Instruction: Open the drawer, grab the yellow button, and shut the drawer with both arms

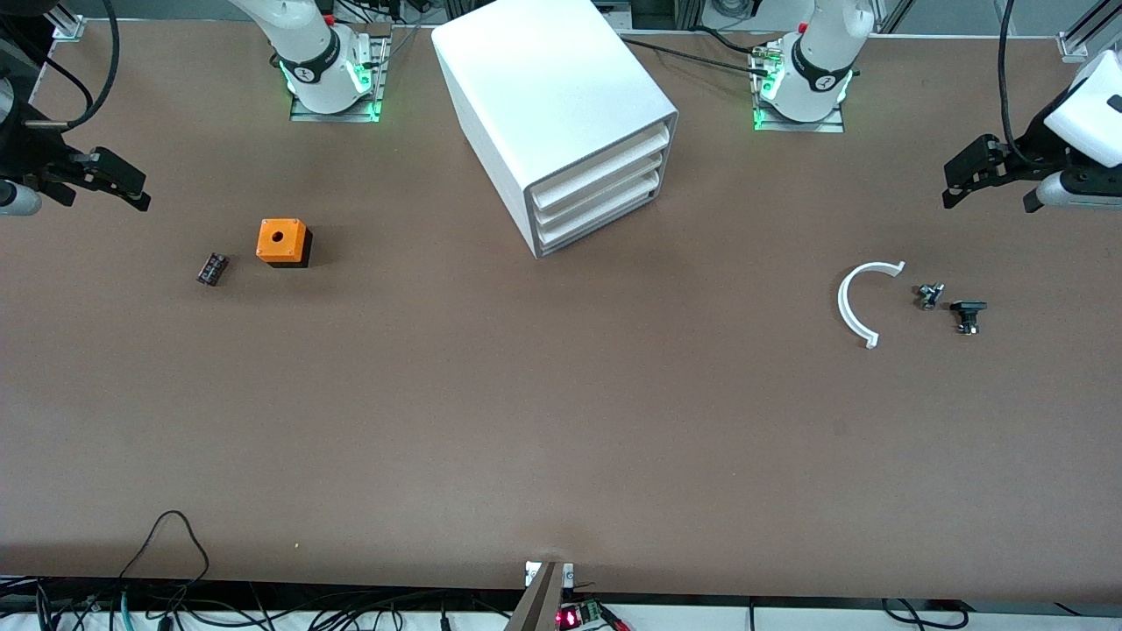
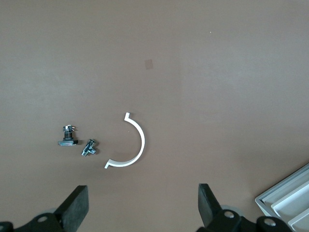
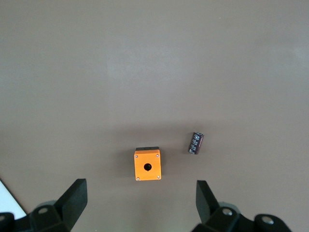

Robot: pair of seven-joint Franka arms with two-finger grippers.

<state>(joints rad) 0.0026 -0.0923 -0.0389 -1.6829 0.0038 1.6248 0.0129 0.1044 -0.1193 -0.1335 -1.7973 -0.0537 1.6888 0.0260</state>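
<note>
The white cabinet [image 1: 543, 79] stands at the middle of the table, close to the arms' bases. Its uppermost drawer [image 1: 605, 162] is shut flush, as are the two trays below it. A corner of the cabinet shows in the left wrist view [image 2: 289, 200]. The button is in view. My left gripper [image 1: 960, 180] hangs open and empty over the left arm's end of the table; its fingers [image 2: 77, 205] stand wide apart. My right gripper [image 1: 123, 180] hangs open and empty over the right arm's end; its fingers [image 3: 72, 198] stand wide apart.
The button, an orange cube with a hole [image 1: 282, 241] [image 3: 147, 165], and a small dark ribbed block [image 1: 212, 268] [image 3: 195, 143] lie toward the right arm's end. A white curved strip [image 1: 859, 302] [image 2: 131, 145] and two small metal parts [image 1: 929, 295] [image 1: 968, 314] lie toward the left arm's end.
</note>
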